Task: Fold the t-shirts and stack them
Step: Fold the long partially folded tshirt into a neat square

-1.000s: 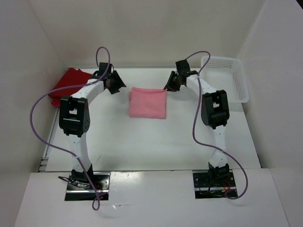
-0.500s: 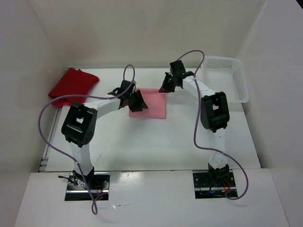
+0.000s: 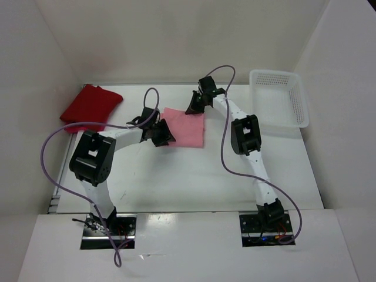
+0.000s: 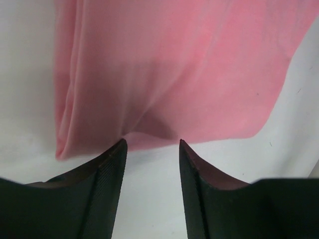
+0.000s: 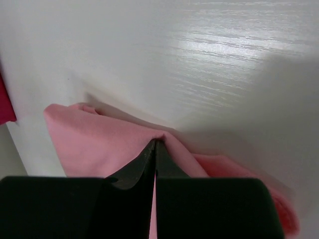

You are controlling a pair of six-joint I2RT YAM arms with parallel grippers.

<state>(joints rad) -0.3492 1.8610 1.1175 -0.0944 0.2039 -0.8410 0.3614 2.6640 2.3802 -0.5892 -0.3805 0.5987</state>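
the right tool point(image 3: 192, 106) is closed, its fingers pressed together on a raised pinch of the pink shirt point(image 3: 187, 128) at the far edge. in the right wrist view the cloth point(image 5: 99, 144) peaks up right at the meeting tips of the tool point(image 5: 155, 144). the left tool point(image 3: 163, 134) is partly open, with a moderate gap between its fingers. in the left wrist view the tips of this tool point(image 4: 152, 144) sit at the shirt's point(image 4: 174, 64) near-left hem, which puckers between them. white bench shows in the gap, and nothing is gripped.

a second ago the left tool stood by the red pile point(image 3: 88, 106), then crossed to the pink shirt. since half a second ago it has slid a little toward the shirt's near-left corner. the right tool has moved left along the far edge, and its elbow has swung inward with it.

the pink shirt lies mid-bench toward the far side. the red pile sits in the far-left corner by the wall, well apart from the pink shirt. the basket point(image 3: 279, 97) is in the far-right corner. bare bench point(image 3: 194, 176) stretches from the shirt's near edge to the arm bases.
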